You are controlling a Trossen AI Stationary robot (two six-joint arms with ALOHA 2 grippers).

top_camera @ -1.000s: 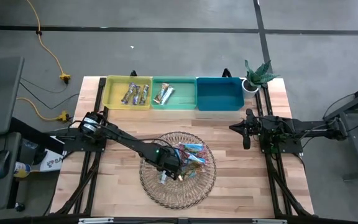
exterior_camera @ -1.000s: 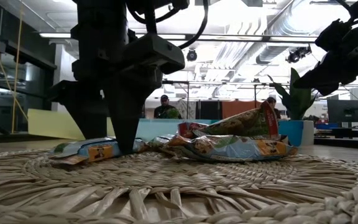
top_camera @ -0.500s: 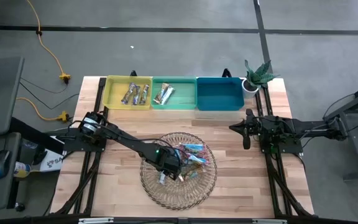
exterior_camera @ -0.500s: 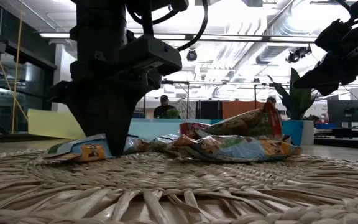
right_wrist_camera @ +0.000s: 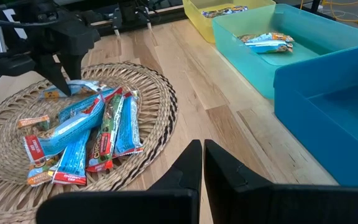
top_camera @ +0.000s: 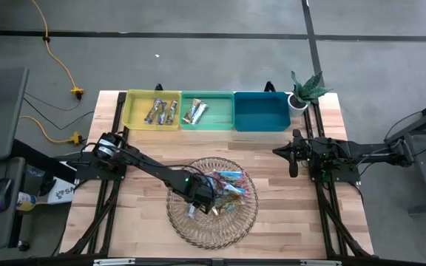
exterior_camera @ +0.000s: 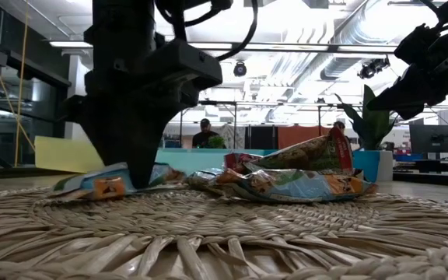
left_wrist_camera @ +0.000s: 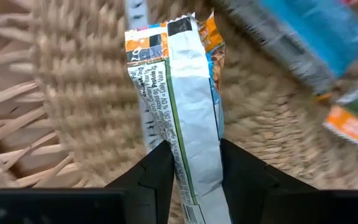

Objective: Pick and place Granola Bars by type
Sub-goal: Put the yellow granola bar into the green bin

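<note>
A: High view first. Where are you?

B: My left gripper (top_camera: 195, 207) is down in the wicker tray (top_camera: 231, 225), on its left side, at a bar (top_camera: 192, 211) lying apart from the main pile of bars (top_camera: 226, 185). The yellow bin (top_camera: 135, 111) and the green bin (top_camera: 220, 112) already hold some; the blue bin (top_camera: 259, 114) looks bare. My right gripper (top_camera: 294, 169) waits over the tabletop (top_camera: 146, 148), right of the tray

A: Low view?

B: My left fingers (exterior_camera: 140, 167) come straight down onto the near bar (exterior_camera: 103, 182), which lies flat on the weave, long axis running across the picture. The pile (exterior_camera: 294, 179) sits just beside it

A: Left wrist?

B: Here it's plain: my fingers (left_wrist_camera: 157, 171) are pinching the bar (left_wrist_camera: 188, 118) across its narrow width, near one end. Its long axis runs straight away from me, seam side up, the far end with the orange print pointing forward

A: Right wrist?

B: My right fingers (right_wrist_camera: 188, 168) are pressed together, holding nothing. Far off I see the left gripper (right_wrist_camera: 59, 78) on the tray (right_wrist_camera: 148, 93), and the pile (right_wrist_camera: 89, 134) fanned out

A: So which step?

B: I judge it the grasp, just made. Next calls for opening my left fingers, then closing them again, still down in the tray
</note>
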